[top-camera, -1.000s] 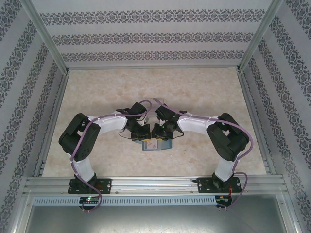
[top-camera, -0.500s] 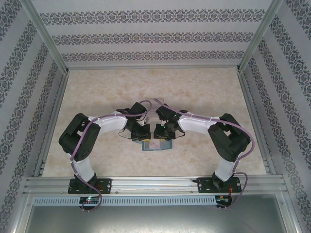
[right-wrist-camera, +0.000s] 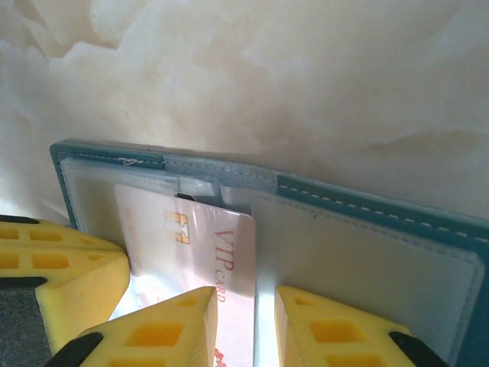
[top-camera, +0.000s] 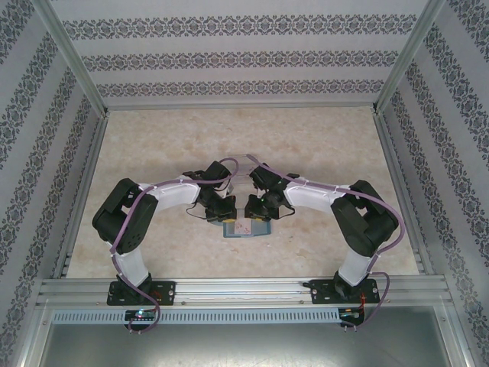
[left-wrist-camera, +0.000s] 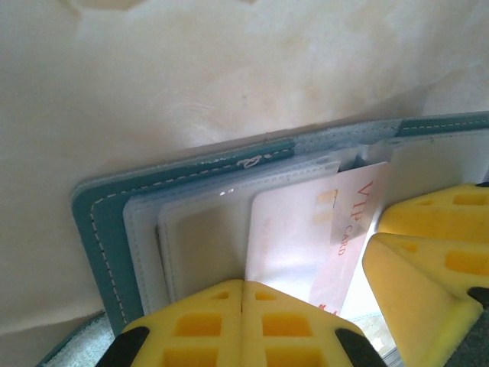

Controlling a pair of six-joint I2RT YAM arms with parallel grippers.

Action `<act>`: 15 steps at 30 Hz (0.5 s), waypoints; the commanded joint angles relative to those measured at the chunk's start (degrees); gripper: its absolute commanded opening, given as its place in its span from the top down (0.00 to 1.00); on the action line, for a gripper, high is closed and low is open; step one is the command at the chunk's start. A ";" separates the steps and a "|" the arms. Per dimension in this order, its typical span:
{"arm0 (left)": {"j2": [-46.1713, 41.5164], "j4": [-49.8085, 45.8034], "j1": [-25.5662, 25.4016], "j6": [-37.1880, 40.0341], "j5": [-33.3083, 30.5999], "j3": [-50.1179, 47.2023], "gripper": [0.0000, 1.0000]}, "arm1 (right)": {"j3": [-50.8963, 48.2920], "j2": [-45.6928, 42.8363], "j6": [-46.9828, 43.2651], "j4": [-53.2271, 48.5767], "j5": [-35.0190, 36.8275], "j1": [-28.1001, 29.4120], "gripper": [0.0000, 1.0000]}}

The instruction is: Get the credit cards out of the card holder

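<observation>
Beside the shut left hand, the parted right hand is straddling the edge of the stiff, likely slippery credit card.

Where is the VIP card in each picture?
Top external: VIP card, tiny pale patch at centre.
Left wrist: right of centre.
Right wrist: lower left of centre.
Shared landmark: the teal card holder beneath it.

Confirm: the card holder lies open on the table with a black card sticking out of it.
Wrong colour. The card holder lies open on the table with a pale, red-lettered VIP card sticking out of it, as the right wrist view shows.
</observation>
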 commanded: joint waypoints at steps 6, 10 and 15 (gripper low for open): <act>2.14 -4.01 -0.43 1.29 -3.00 -0.22 1.00 | -2.12 0.98 0.96 4.03 -3.99 -0.58 0.77; 2.31 -3.91 -0.47 1.29 -2.92 -0.31 1.00 | -1.99 1.22 0.87 4.13 -4.54 -0.62 0.78; 2.22 -4.01 -0.41 1.31 -2.88 -0.22 1.00 | -1.92 2.50 0.78 3.96 -4.92 -0.62 0.73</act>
